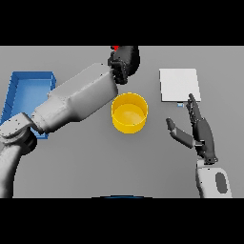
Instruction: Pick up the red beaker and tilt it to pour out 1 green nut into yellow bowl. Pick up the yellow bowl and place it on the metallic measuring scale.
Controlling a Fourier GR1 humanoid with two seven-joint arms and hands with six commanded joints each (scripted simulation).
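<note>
My left hand (125, 62) curls round one red beaker (115, 48) at the table's far edge, behind one yellow bowl (129, 112); my right hand (199, 131) rests spread beside one scale (178, 84).

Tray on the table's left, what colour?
Blue tray, seen in the head view.

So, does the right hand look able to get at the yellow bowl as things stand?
Probably yes. The right hand is open, just to the right of the yellow bowl, with bare table between them. The left hand is beyond the bowl, not blocking that side.
</note>
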